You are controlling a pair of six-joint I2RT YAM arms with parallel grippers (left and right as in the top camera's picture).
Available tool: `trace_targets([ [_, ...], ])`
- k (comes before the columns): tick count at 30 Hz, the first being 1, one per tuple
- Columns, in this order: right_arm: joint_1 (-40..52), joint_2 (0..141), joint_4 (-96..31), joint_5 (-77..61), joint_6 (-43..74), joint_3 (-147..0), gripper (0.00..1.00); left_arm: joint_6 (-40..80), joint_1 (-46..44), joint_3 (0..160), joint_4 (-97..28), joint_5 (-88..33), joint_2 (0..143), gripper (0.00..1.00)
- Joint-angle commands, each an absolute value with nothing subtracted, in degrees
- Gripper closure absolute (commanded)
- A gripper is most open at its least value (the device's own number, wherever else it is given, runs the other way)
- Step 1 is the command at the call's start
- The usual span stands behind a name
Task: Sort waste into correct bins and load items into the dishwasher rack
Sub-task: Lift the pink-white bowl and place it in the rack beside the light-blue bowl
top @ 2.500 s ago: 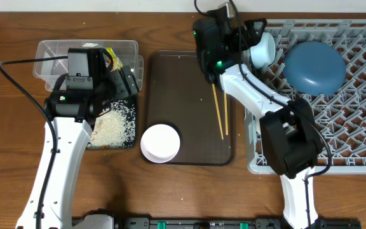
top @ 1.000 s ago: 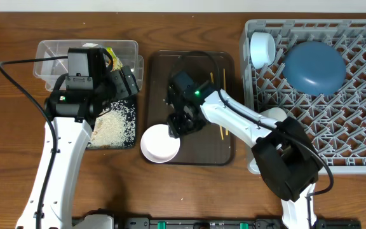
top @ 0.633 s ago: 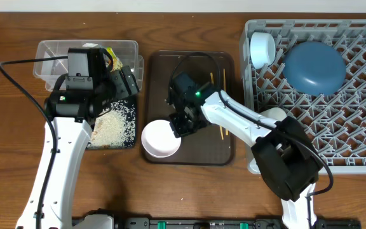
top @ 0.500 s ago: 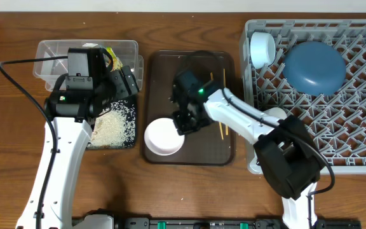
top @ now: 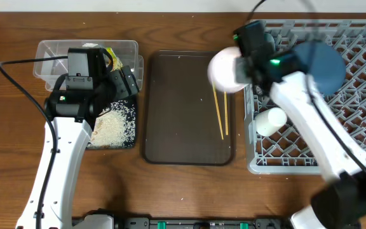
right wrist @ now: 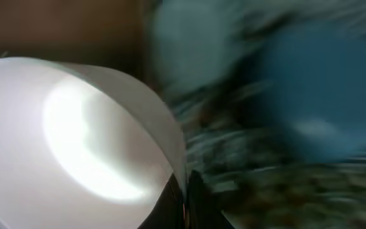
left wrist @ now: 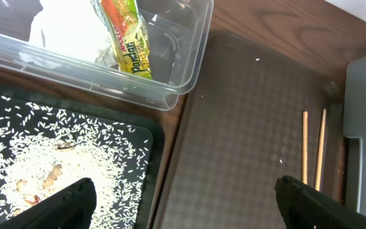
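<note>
**Item: white bowl point(top: 227, 70).** Held in the air above the left wall of the rack point(top: 361, 127), which sits at the right edge of the surface point(top: 170, 191). The right fingers point(right wrist: 199, 203) pinch it by the rim only, with the hollow facing the wrist camera.

**Item: blue bowl point(top: 319, 63).** Upside down in the rack's far part, just beside the white bowl.

**Item: chopsticks point(top: 220, 111).** Side by side on the brown tray point(top: 183, 127) at mid-surface, not yet loaded.

**Item: clear tub point(top: 56, 54), far-left corner.** Holds the wrapper point(left wrist: 122, 41) and a napkin point(left wrist: 65, 32). The black tray point(left wrist: 138, 133) next to it, nearer the front edge, holds the rice point(left wrist: 75, 159).

**Item: left fingers point(left wrist: 68, 200).** Spread wide and holding nothing, above the black tray.

**Hazards, as judged:**
- A rim pinch is a thin hold. The right wrist view is heavily blurred, which suggests speed, so the bowl may swing or slip out.
- If lowered too near the rack's left wall, the bowl may catch it and tip back towards the brown tray.
- If carried too far in, it may knock the blue bowl.
- If released flat across the pegs, it may rock rather than seat.
</note>
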State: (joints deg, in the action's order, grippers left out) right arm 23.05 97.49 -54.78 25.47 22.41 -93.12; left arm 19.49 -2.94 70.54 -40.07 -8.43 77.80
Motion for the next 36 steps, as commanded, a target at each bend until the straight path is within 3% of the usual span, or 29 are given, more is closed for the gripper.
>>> trace_targets([
  [1,22.5,97.5,-55.6,51.5,24.4,-93.3,0.99,19.2,-2.7,70.5,-40.1,-8.1,78.1,0.08],
  [12,22.8,104.9,-61.6,75.7,16.4,-93.2,0.99,19.2,-2.7,70.5,-40.1,-8.1,78.1,0.08],
  [28,24.8,117.4,-60.7,81.6,10.6,-93.2,0.99,19.2,-2.7,70.5,-40.1,-8.1,78.1,0.08],
  [36,26.7,118.5,-60.7,75.3,10.6,-93.2,0.99,19.2,-2.7,70.5,-40.1,-8.1,78.1,0.08],
])
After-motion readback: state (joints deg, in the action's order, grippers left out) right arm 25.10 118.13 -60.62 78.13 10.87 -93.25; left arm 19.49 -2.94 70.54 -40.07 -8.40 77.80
